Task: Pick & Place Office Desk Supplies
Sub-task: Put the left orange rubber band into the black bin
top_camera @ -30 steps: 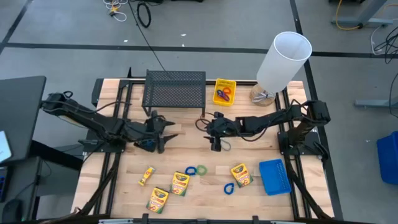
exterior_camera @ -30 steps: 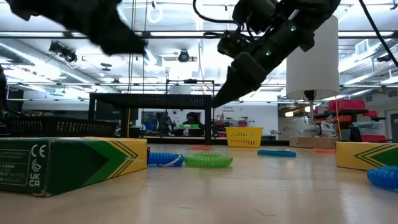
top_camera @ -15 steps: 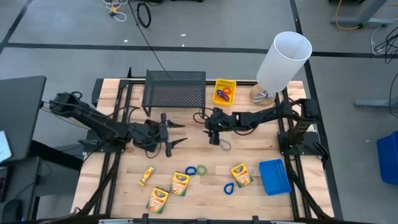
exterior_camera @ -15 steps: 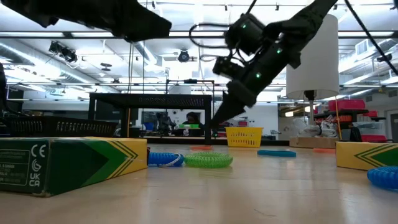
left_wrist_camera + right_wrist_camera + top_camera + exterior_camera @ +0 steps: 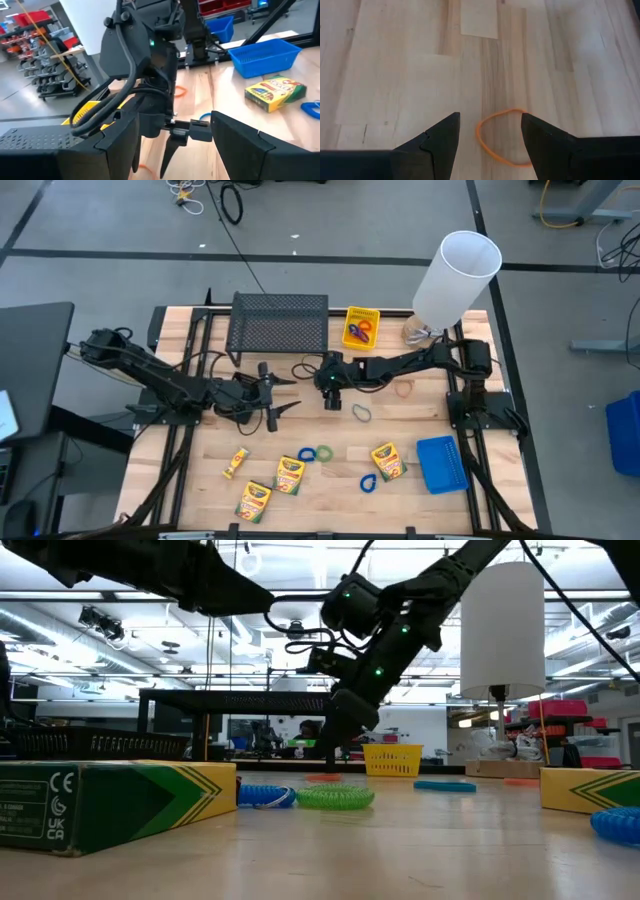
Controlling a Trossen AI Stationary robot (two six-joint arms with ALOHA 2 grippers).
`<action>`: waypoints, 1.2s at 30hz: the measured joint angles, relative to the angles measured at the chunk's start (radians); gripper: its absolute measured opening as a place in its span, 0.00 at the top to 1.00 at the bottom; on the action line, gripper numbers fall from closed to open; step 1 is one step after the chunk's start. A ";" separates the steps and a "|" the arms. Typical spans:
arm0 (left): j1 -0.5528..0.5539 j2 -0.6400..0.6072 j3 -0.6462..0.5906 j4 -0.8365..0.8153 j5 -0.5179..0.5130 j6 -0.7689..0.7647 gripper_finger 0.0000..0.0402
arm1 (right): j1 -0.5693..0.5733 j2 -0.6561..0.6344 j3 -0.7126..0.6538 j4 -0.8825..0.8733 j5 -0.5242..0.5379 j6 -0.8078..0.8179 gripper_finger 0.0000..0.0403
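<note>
My right gripper (image 5: pixel 329 390) points down, open, near the table's middle. Its fingers stand on either side of a thin orange loop (image 5: pixel 502 136) that lies flat on the wood, also seen under the fingertips in the low view (image 5: pixel 322 778). My left gripper (image 5: pixel 289 393) hovers open just left of it, facing the right gripper (image 5: pixel 160 100). Crayon boxes (image 5: pixel 290 475) (image 5: pixel 386 461) (image 5: pixel 254 500) lie flat near the near edge, as do a green loop (image 5: pixel 323 452) and blue loops (image 5: pixel 369 482). A grey loop (image 5: pixel 361 413) and another orange loop (image 5: pixel 403 389) lie right of the right gripper.
The black mesh rack (image 5: pixel 279 325) stands at the far edge, with a yellow bin (image 5: pixel 361 327) holding loops beside it and the white cylinder (image 5: pixel 455 275) at the far right. A blue bin (image 5: pixel 441 464) sits at the near right. A small crayon box (image 5: pixel 235 463) lies near left.
My right gripper has moved toward the table's left and slightly toward the far edge, away from the grey loop, which now lies uncovered. It now stands over the orange loop. My left gripper shifted a little toward the right at first, then kept still.
</note>
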 joint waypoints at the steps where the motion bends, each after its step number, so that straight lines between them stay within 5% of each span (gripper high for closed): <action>1: 0.000 0.000 0.000 -0.001 -0.002 -0.001 0.37 | -0.002 0.004 0.003 -0.005 -0.001 0.001 0.45; 20: -0.074 -0.003 0.000 0.092 -0.001 0.069 0.37 | 0.019 0.020 0.005 -0.063 -0.052 0.035 0.47; 31: -0.073 -0.003 0.000 0.089 -0.002 0.069 0.37 | 0.083 0.032 -0.006 -0.094 -0.208 0.097 0.54; 36: -0.074 -0.003 0.000 0.085 -0.002 0.068 0.37 | 0.088 0.041 -0.004 -0.111 -0.157 0.115 0.51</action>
